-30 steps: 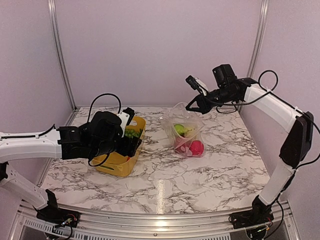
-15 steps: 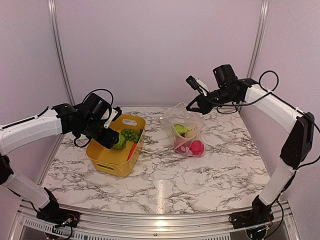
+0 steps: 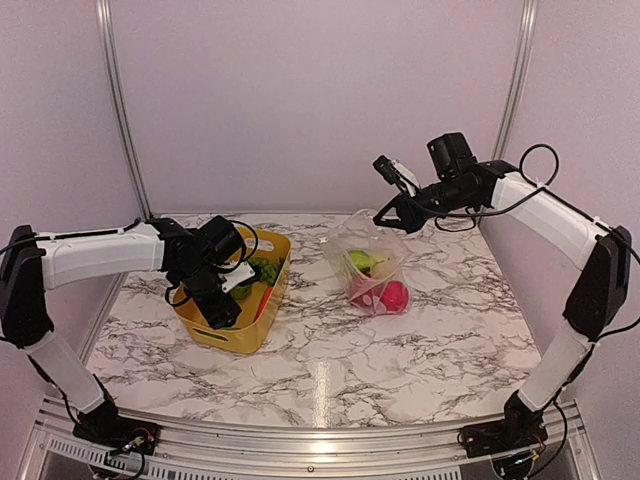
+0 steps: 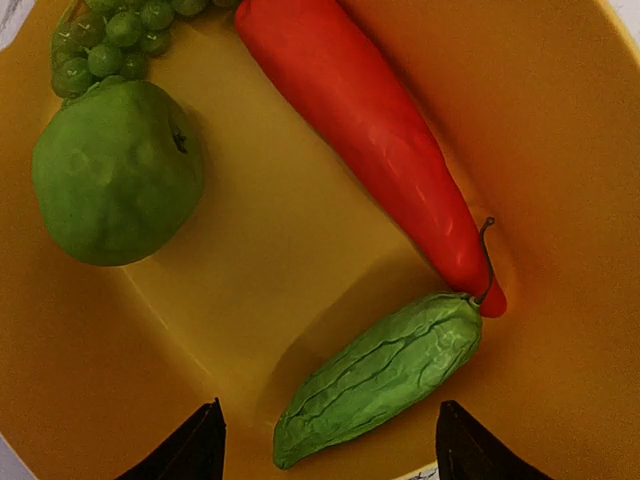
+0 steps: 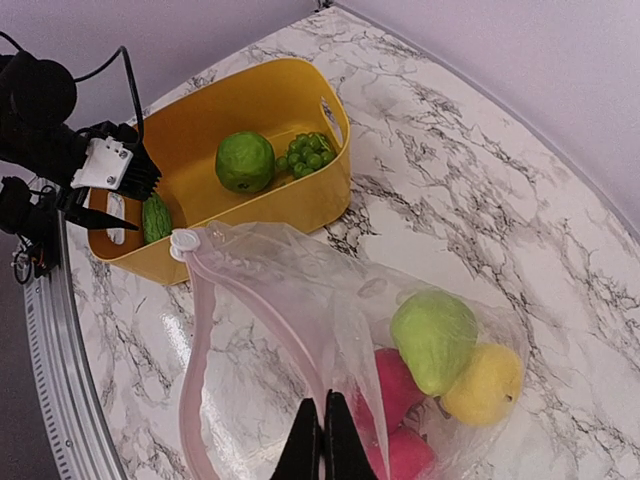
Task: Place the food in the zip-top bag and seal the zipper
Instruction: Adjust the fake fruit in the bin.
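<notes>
Four toy foods lie in the yellow bin [image 4: 560, 150]: a wrinkled green gourd [image 4: 385, 375], a red pepper [image 4: 370, 130], a round green fruit [image 4: 115, 170] and green grapes [image 4: 110, 40]. My left gripper [image 4: 330, 405] hangs open just above the gourd, one finger on each side, touching nothing. The clear zip-top bag [image 5: 300, 300] stands on the table with green [image 5: 433, 338], yellow [image 5: 485, 385] and red [image 5: 395, 385] pieces inside. My right gripper [image 5: 323, 425] is shut on the bag's mouth edge and holds it up, so the pink zipper [image 5: 250, 300] gapes open.
The bin [image 3: 240, 335] sits left of centre on the marble table, and the bag [image 3: 370, 262] lies just to its right. The bag's white slider [image 5: 184, 242] hangs close to the bin's wall. Walls and metal posts enclose the back and sides.
My left arm has swung round and lowered its gripper into the near end of the bin, over the gourd. The right arm and the bag have stayed where they were.
</notes>
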Tool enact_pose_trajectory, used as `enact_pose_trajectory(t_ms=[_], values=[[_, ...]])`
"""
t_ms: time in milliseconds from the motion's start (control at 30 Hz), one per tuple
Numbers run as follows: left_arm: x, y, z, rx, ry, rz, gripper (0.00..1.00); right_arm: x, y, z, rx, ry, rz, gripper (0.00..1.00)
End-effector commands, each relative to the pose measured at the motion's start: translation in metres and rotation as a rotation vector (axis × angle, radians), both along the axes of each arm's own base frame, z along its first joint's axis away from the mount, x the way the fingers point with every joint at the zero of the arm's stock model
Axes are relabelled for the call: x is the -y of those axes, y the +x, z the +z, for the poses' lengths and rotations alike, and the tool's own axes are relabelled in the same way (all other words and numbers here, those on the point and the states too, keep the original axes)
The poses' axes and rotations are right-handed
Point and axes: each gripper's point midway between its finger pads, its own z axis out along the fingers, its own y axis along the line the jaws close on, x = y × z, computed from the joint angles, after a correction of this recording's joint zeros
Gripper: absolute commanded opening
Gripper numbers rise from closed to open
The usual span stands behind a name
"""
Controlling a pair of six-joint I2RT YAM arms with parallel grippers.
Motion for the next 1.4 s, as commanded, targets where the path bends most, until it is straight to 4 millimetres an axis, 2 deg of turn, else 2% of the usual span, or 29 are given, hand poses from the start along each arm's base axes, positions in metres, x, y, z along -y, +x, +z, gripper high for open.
enact_pose_trajectory(t_ms=[0,367,533,667,800,900,967,1033,1200,1367], values=[[-0.005,-0.016,-0.028,-0.150,0.080,-0.043,0.74,0.001,-0.005,0.009,0.031,0.010,0.009,0.00],[-0.010,-0.011,-0.048,-0.186,0.168,-0.061,0.71,0.002,-0.006,0.006,0.032,0.006,0.006,0.00],[-0.020,0.007,-0.053,-0.127,0.259,-0.021,0.67,0.001,-0.006,0.006,0.028,0.007,0.009,0.00],[-0.023,0.031,-0.046,-0.026,0.306,0.021,0.65,0.002,-0.005,0.005,0.027,0.004,0.006,0.00],[-0.012,0.052,-0.029,0.060,0.268,0.042,0.65,0.002,-0.005,0.005,0.030,0.002,0.005,0.00],[-0.001,0.059,-0.013,0.086,0.208,0.044,0.66,0.003,-0.005,0.005,0.033,-0.002,0.001,0.00],[0.005,0.055,-0.004,0.072,0.164,0.015,0.67,0.004,-0.005,0.004,0.034,-0.005,0.000,0.00],[0.009,0.041,-0.003,0.010,0.136,-0.042,0.69,0.003,-0.005,0.002,0.030,-0.006,0.001,0.00],[-0.008,0.014,-0.018,-0.079,0.186,-0.119,0.70,0.002,-0.005,0.001,0.023,-0.002,0.005,0.00],[-0.022,-0.002,-0.022,-0.118,0.201,-0.155,0.72,0.002,-0.005,-0.002,0.015,-0.001,0.008,0.00]])
